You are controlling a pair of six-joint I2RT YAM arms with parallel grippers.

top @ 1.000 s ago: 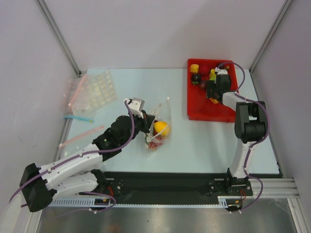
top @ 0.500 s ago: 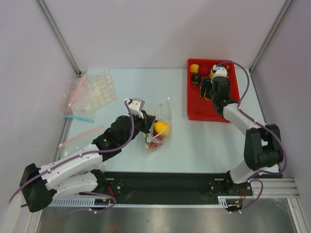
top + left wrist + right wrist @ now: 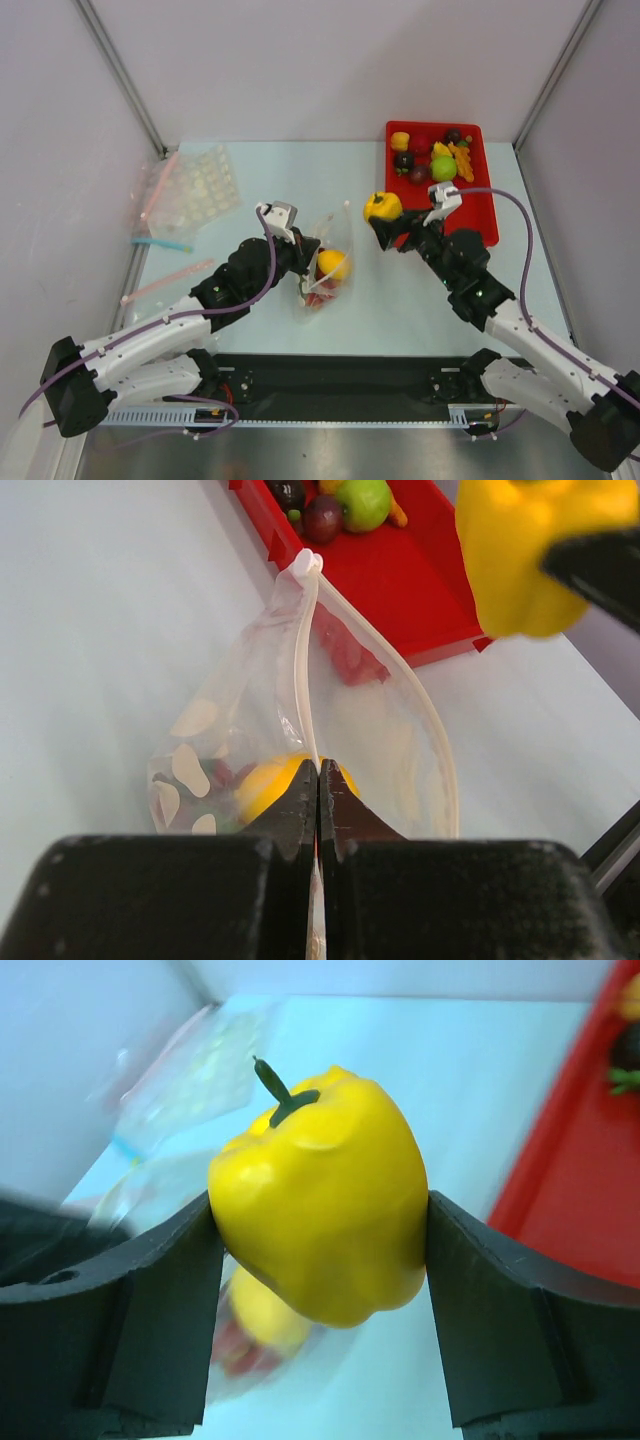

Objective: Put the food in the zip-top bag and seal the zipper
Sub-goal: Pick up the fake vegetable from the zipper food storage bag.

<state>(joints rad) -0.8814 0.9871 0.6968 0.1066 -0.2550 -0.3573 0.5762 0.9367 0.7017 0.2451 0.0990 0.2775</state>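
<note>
Left arm (image 3: 160,335) and right arm (image 3: 530,330) reach inward, jaws clamped.

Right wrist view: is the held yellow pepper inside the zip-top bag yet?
No, the yellow pepper is clamped between the fingers of the right end effector, clear of the zip-top bag lying beyond it.

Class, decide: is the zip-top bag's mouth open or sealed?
Open: the rims of the zip-top bag bow apart; the left gripper pinches one.

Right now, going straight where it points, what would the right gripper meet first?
Likely the zip-top bag, pinched by the left gripper; the yellow pepper in the right gripper leads. Depth unclear.
</note>
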